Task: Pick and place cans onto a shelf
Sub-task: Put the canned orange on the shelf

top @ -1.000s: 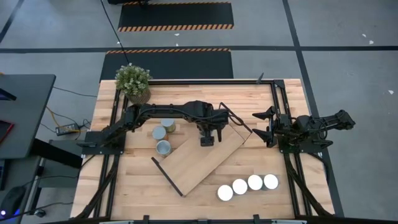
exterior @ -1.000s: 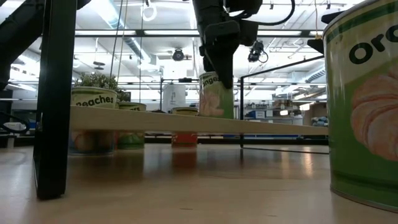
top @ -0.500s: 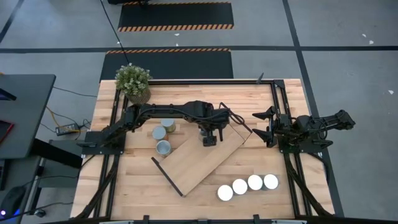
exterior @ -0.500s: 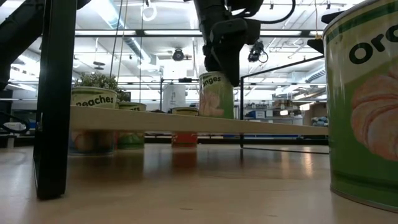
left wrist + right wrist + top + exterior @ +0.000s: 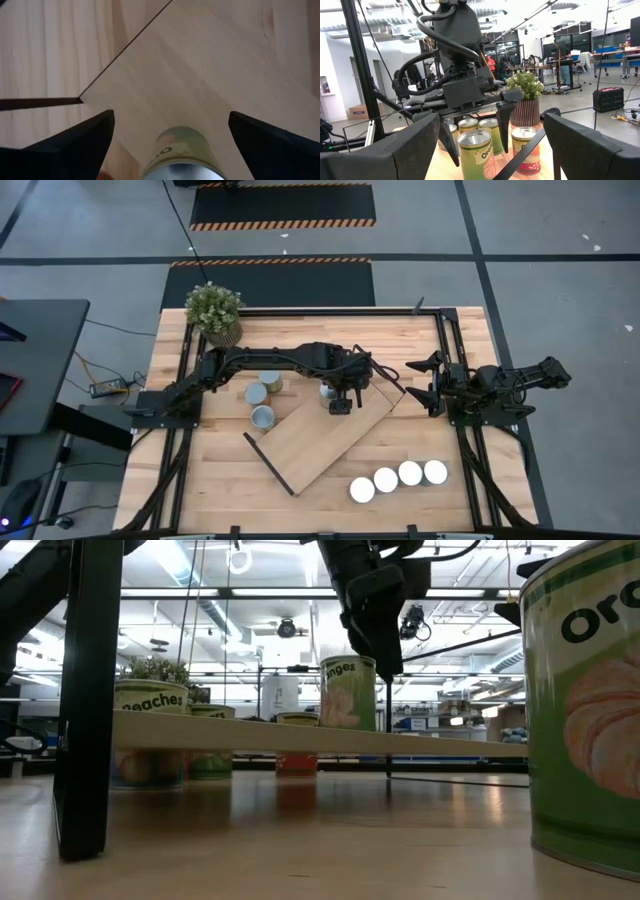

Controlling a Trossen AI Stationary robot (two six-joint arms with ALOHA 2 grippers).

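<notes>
At centre frame in the high view, the left gripper [image 5: 340, 399] hangs spread wide above a can [image 5: 348, 692] standing free on the shelf [image 5: 330, 432]. Four cans [image 5: 398, 477] line the lower right tabletop [image 5: 220, 470]; the right gripper [image 5: 428, 380] waits released at right.

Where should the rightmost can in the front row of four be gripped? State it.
Grip the rightmost can by its curved side wall, coming straight down from above and closing across the row: it stands upright, and a neighbour can crowds one side.
</notes>
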